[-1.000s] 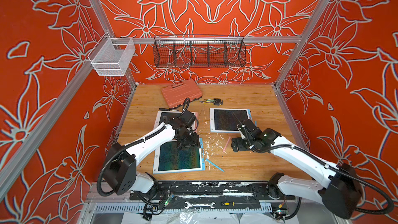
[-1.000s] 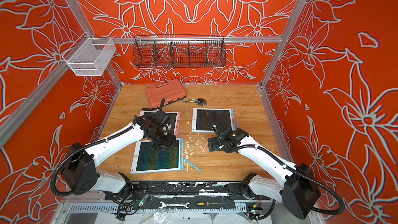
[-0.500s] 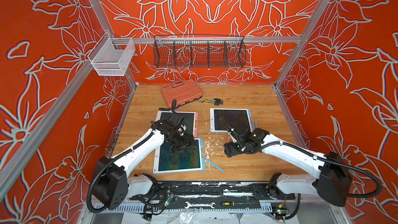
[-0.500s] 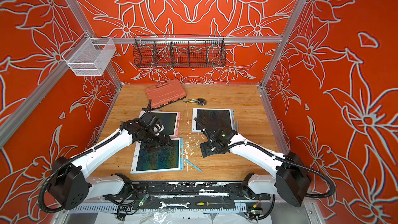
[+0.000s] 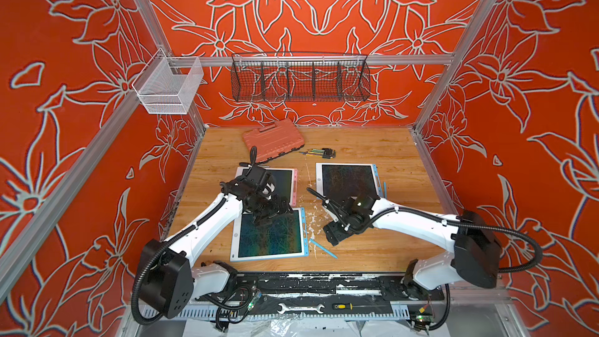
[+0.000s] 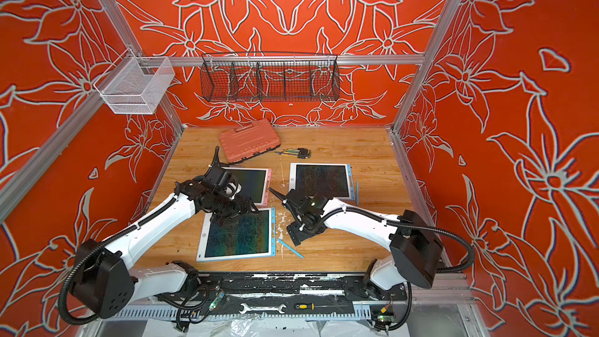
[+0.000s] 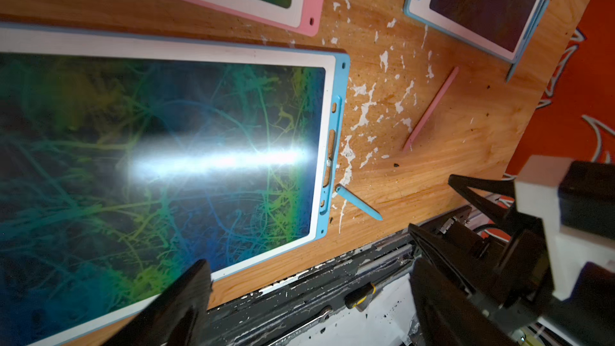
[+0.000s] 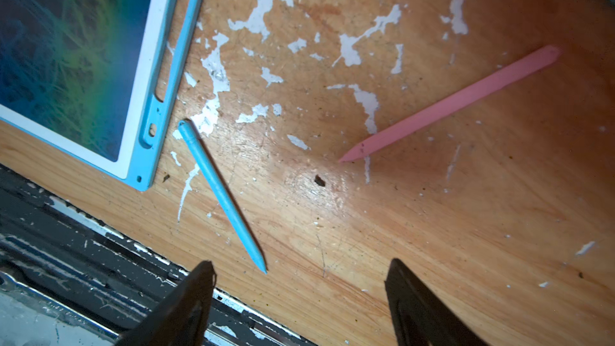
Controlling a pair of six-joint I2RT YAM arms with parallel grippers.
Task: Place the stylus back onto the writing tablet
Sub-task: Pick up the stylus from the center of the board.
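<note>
A blue stylus (image 5: 322, 248) (image 8: 221, 194) lies loose on the wooden table, just off the right edge of the front writing tablet (image 5: 272, 238) (image 7: 159, 134), which has a white frame and a blue side strip. My right gripper (image 5: 334, 236) (image 8: 299, 281) hovers open just right of and above the stylus, with nothing between its fingers. My left gripper (image 5: 272, 212) (image 7: 309, 281) is open and empty over the tablet's far edge. A pink stylus (image 8: 449, 104) (image 7: 431, 109) lies on the wood to the right of the blue one.
A pink-edged tablet (image 5: 285, 179) lies behind the front one. At the back right a blue-edged tablet (image 5: 348, 178) has another blue stylus (image 5: 384, 188) beside it. A red tool case (image 5: 273, 139) and hex keys (image 5: 319, 153) sit at the back. A wire basket (image 5: 299, 77) hangs on the wall.
My left gripper has stayed about where it was, over the front tablet's far edge. My right arm has swung left and forward, down toward the blue stylus.
</note>
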